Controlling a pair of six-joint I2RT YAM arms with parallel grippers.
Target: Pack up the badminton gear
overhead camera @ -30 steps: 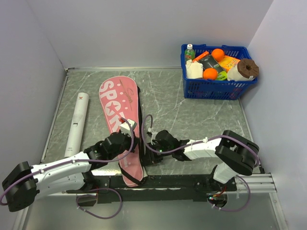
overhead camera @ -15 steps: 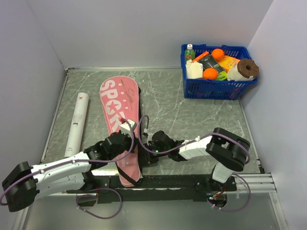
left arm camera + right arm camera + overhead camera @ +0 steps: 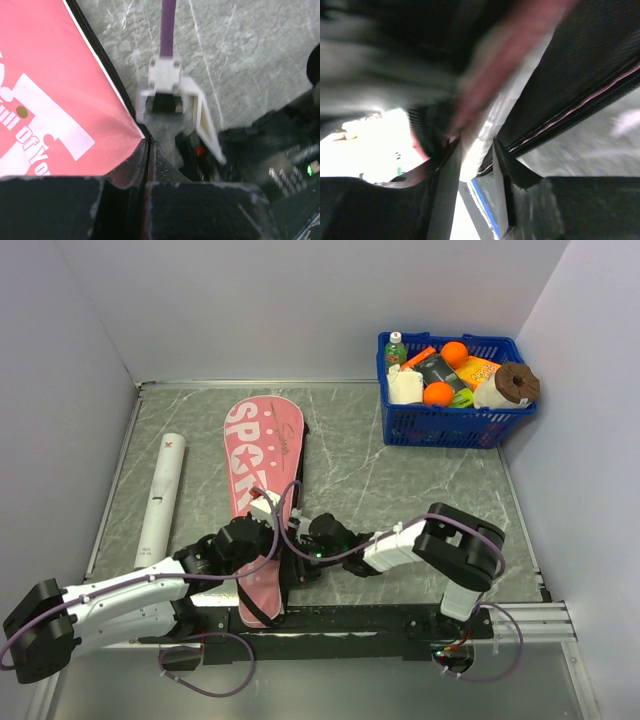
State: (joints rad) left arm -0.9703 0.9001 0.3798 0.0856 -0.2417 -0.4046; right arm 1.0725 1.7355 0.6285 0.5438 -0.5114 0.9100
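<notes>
Pink racket-shaped fabric bag lettered in white (image 3: pixel 262 455) lies lengthwise on grey marbled table (image 3: pixel 400 490), left of centre, narrow end near. Left fingers (image 3: pixel 75 210) pinched together on its black edge. Right fingers (image 3: pixel 570 210) at the bag's right side (wrist view blurred; they are partly open). White tube (image 3: pixel 160 502) lies further left, apart.

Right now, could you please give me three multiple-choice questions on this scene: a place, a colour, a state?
1. The white tube lies: A on the pink bag B left of it C right of it
2. The bag's lettering is: A white B black C green
3. The bag is: A standing upright B rolled up C lying flat on the table

B: the tube lies apart, left of the bag. A: white letters on pink. C: it rests flat.
</notes>
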